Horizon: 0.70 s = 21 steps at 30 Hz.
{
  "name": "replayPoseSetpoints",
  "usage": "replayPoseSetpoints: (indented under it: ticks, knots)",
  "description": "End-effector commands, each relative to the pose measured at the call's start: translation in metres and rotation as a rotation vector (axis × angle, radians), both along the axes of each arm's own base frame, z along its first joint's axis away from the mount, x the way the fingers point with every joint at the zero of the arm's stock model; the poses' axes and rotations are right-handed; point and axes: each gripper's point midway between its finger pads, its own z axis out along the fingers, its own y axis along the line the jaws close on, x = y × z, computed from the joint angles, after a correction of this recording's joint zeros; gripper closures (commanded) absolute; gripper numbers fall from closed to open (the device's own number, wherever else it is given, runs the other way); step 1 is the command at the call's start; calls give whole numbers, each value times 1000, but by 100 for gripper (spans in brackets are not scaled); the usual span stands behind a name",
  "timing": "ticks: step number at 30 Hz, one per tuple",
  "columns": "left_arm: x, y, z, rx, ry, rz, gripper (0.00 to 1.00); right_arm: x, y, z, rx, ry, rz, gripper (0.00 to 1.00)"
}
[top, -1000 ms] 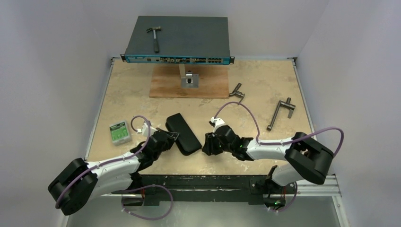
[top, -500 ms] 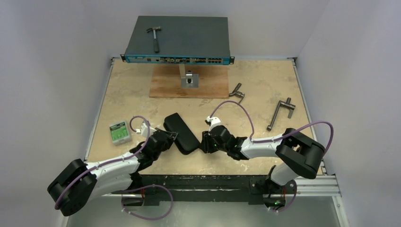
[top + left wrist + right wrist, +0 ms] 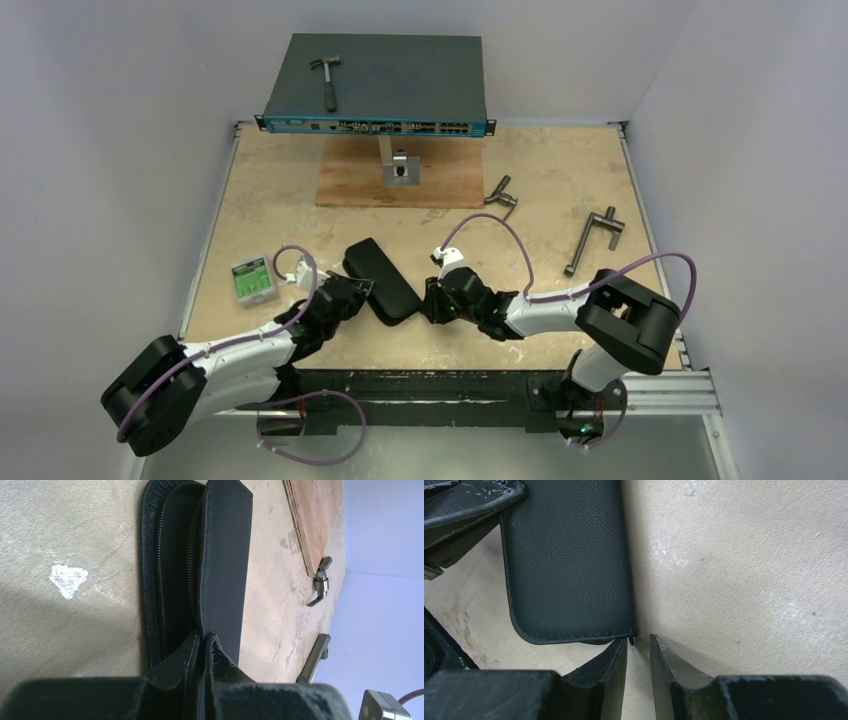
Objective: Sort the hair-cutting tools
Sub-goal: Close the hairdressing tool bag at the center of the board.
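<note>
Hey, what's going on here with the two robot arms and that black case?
Both arms are working on the black leather zip case. The left gripper is pinched on the edge of its lid, which stands partly lifted with the zip undone along that side. The right gripper sits at a corner on the other side, jaws slightly apart beside the small zip pull, gripping nothing. No scissors, comb or clip are in sight.

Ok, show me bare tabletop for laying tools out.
Bare: the stretch between green box and wooden board; the middle, between board, black case and the smaller T-handled tool; the far right corner behind the larger T-handled tool. Crowded: around the case, between left pincer and right pincer.
</note>
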Motion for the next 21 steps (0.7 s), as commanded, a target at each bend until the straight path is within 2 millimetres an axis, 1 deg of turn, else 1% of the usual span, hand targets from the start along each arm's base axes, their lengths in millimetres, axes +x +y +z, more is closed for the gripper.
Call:
replayPoseSetpoints:
  ticks: [1,5,10,11,14,17,21]
  knots:
    - [-11,11,-25,81,77,-3,100,15,12,18,48,-82,-18,76]
    - [-11,9,-27,79,84,-9,100,15,15,24,80,-98,-21,78]
    - [-10,6,-25,78,84,-18,100,16,18,24,102,-101,-30,78]
    - [-10,6,-25,75,83,-20,100,16,18,26,110,-103,-32,81]
    - [-12,5,-24,70,85,-26,100,17,19,31,132,-113,-32,99]
    - [-11,6,-20,66,76,-25,100,16,20,32,133,-112,-25,100]
    - [-11,9,-14,65,59,-14,100,10,17,32,130,-97,-8,100]
